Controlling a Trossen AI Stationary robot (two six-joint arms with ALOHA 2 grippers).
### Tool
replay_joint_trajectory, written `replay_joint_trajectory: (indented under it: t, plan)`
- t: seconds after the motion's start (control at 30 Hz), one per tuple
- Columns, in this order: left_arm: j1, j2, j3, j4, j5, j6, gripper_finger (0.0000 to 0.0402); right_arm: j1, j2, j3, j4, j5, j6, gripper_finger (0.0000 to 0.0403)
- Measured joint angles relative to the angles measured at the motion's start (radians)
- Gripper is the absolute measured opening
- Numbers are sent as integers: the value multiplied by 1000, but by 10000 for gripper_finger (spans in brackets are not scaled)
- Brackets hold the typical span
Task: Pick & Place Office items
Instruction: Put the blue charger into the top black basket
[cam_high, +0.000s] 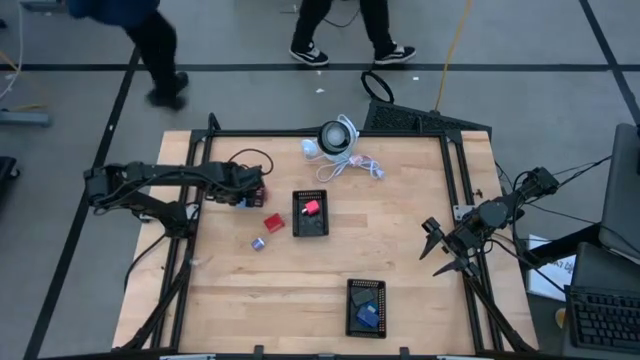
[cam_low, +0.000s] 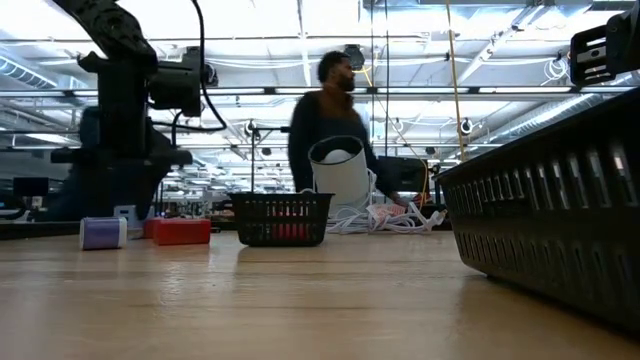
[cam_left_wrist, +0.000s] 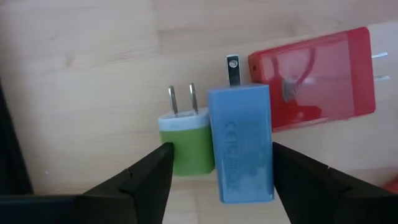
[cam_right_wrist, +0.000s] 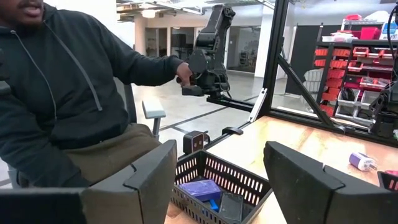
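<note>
At the table's left we see the left gripper (cam_left_wrist: 217, 180) poised over a cluster of chargers, its fingers apart astride a green plug (cam_left_wrist: 186, 146) and a blue charger (cam_left_wrist: 241, 143), touching neither, with a red charger (cam_left_wrist: 317, 78) just beyond. Mid-table lie a red block (cam_high: 273, 222) and a middle tray (cam_high: 310, 227). At the right edge, the right gripper (cam_right_wrist: 217, 180) hangs with fingers spread and empty.

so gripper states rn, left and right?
Left gripper: open, straddling the blue charger and green charger, gripping neither.
Right gripper: open, empty.
</note>
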Motion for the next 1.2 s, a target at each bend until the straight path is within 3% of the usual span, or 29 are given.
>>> replay_joint_trajectory:
  t: [0.37, 0.87, 1.2]
  plan:
    - [-4, 0, 3, 8, 7, 35, 225, 0, 0, 0, 0, 0, 0, 228]
    - [-4, -10, 2, 3, 52, 79, 245, 0, 0, 0, 0, 0, 0, 229]
    - [-24, -8, 43, 5, 65, 122, 219, 0, 0, 0, 0, 0, 0, 230]
